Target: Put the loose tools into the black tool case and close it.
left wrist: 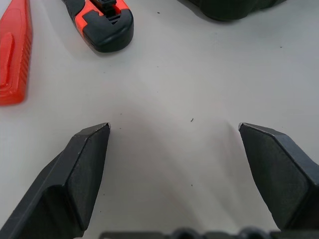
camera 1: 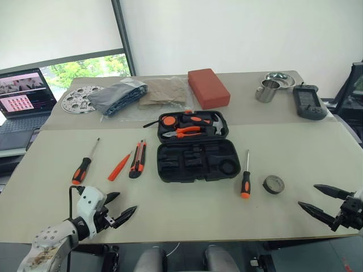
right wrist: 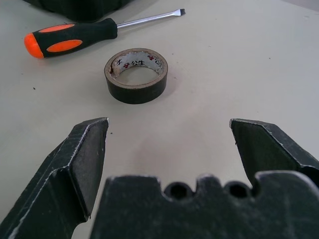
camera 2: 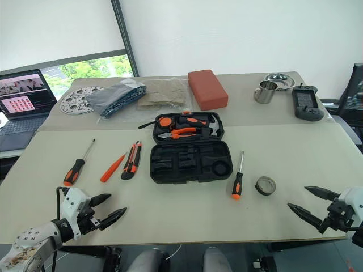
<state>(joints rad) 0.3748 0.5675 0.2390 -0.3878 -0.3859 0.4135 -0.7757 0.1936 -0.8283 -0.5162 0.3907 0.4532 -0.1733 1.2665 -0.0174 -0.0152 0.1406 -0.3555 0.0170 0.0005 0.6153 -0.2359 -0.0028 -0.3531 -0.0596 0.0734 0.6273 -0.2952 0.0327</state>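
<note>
A pale beige counter carries a black plastic hinged tool case, lying open near the middle, its lid half toward the far edge. The lid half holds orange-and-black tools; the near half shows bare moulded slots.

On the side toward the left edge lie three loose tools, each apart from the others: a long screwdriver with a black-and-orange handle, a slim all-orange tool, and a black-and-orange utility knife, which lies nearest the case. A strip of bare counter separates the knife from the case.

On the right side of the case lies a second black-and-orange screwdriver, handle toward the near edge. Just beside it, further right, sits a small grey roll of tape, lying flat and not touching the screwdriver.

The left claw hangs near the near-left corner, fingers spread wide and holding nothing, with open counter between it and the tools. The right claw hangs at the near-right corner, also spread wide and empty, with the tape roll ahead of it across bare surface.

Along the far edge sit a red rectangular block, a steel mug and a black-grey handheld device.
</note>
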